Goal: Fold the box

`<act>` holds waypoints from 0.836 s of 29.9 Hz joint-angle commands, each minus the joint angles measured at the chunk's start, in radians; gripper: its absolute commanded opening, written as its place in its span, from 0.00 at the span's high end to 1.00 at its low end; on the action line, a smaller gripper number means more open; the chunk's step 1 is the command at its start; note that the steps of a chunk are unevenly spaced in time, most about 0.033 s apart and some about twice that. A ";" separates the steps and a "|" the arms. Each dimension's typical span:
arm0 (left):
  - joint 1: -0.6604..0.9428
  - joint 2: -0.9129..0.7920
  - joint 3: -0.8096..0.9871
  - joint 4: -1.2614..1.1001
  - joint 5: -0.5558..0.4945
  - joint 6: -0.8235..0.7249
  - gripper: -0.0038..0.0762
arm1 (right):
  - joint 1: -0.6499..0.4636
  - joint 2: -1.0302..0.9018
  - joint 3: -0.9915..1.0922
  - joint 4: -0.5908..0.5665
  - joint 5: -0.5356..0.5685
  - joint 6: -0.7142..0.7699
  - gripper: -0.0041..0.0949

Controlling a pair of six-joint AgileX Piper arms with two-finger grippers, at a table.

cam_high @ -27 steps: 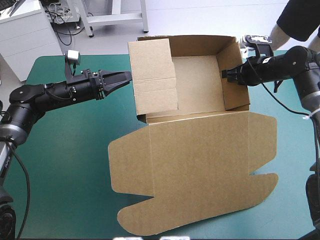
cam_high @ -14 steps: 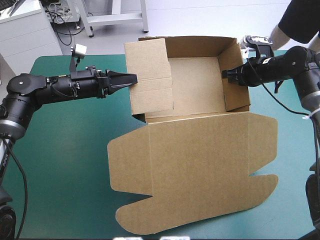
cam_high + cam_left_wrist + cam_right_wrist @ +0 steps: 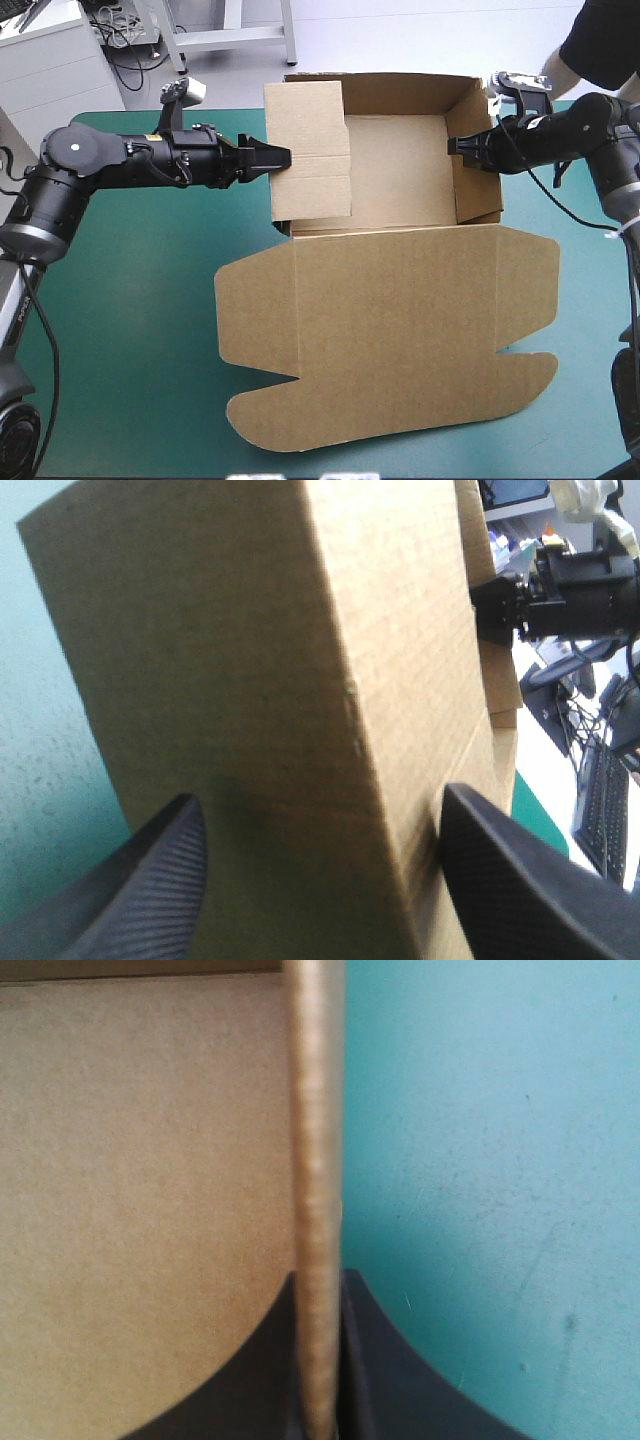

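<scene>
**Holding a part-raised brown box at the right wall**

Item: the box (image 3: 390,340), one cut sheet of brown board. It lies across the centre and the upper middle of the high view, on the teal-green cover (image 3: 130,330).

Tray: sits in the upper middle of the frame, open at the top. The far wall (image 3: 400,88) and the right wall (image 3: 478,160) stand upright around the bare floor (image 3: 400,175).

Left wall: the left wall panel (image 3: 310,150) is raised. It shows a broad face to the overhead camera, with crease lines running across it.

Lid: the lid (image 3: 400,300) lies flat toward the lower edge of the frame. Its rounded tabs spread out at the lower left and at the right.

Left gripper (image 3: 272,158): comes in from the left of the frame and meets the outer side of the left wall panel. In its wrist view (image 3: 320,795) the black fingers (image 3: 150,880) stand wide apart. The panel's brown face fills the space between and ahead of them.

Right gripper (image 3: 455,146): comes in from the upper right of the frame and sits at the right wall. In its wrist view (image 3: 320,1275) the fingers are all but together, clamped on the wall's thin edge. Board lies to one side of that edge and cover to the other. The left wrist view also shows this gripper (image 3: 492,612), farther off past the panel.
</scene>
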 commanded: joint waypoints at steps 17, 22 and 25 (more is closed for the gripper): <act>-0.233 0.132 -0.334 0.568 0.045 -0.361 0.43 | 0.032 -0.041 -0.024 -0.075 -0.025 0.117 0.96; -0.269 0.196 -0.429 0.674 0.124 -0.440 0.43 | 0.077 -0.034 -0.024 -0.109 -0.035 0.164 0.96; -0.289 0.237 -0.495 0.757 0.187 -0.460 0.44 | 0.108 -0.028 -0.024 -0.161 -0.038 0.198 0.96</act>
